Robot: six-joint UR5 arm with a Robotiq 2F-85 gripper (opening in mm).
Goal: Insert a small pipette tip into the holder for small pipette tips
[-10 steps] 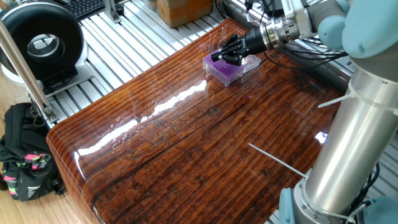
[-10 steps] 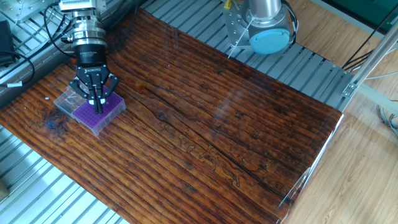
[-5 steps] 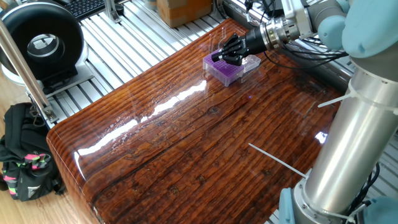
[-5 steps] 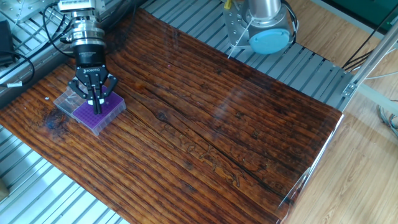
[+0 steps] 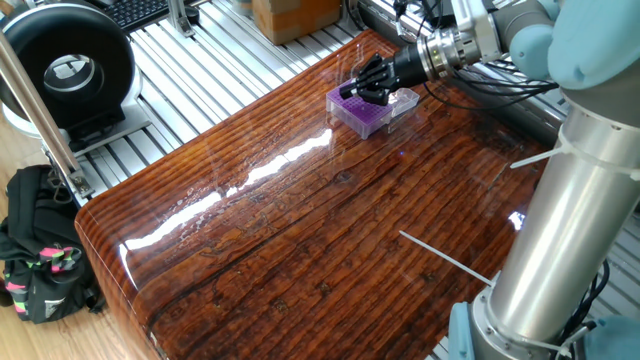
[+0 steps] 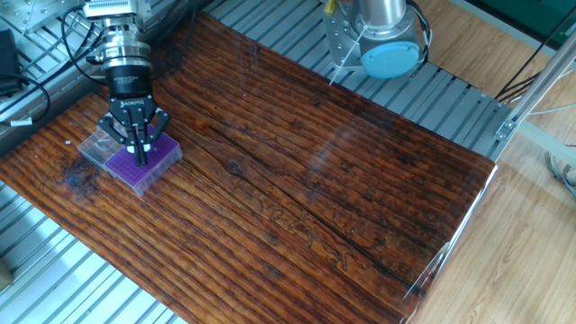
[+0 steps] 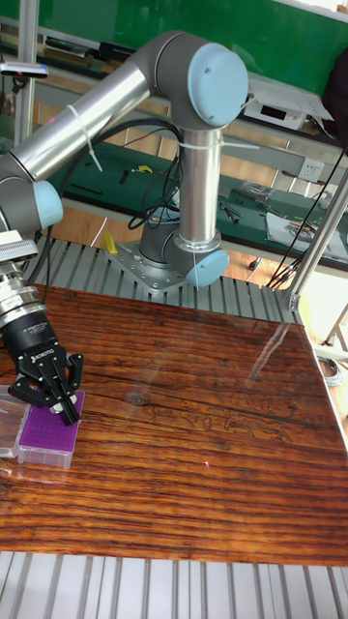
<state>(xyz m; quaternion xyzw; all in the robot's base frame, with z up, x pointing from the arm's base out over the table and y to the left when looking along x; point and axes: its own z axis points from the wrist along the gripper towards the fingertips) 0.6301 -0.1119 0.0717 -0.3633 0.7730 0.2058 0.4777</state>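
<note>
The holder for small pipette tips (image 5: 366, 115) (image 6: 146, 167) (image 7: 46, 437) is a purple rack in a clear plastic box, near one corner of the wooden table. My gripper (image 5: 353, 93) (image 6: 140, 159) (image 7: 71, 417) points down onto the rack's top face, its black fingers drawn together. Its fingertips sit at or just above the holes. The small pipette tip is too small to make out between them. The box's clear lid (image 6: 94, 147) (image 5: 405, 99) lies open beside the rack.
The arm's base (image 6: 387, 40) is bolted at the table's opposite side. A black round device (image 5: 65, 65), a cardboard box (image 5: 295, 15) and a black bag (image 5: 40, 260) lie off the table. Slatted aluminium rails (image 6: 54, 252) surround the wood.
</note>
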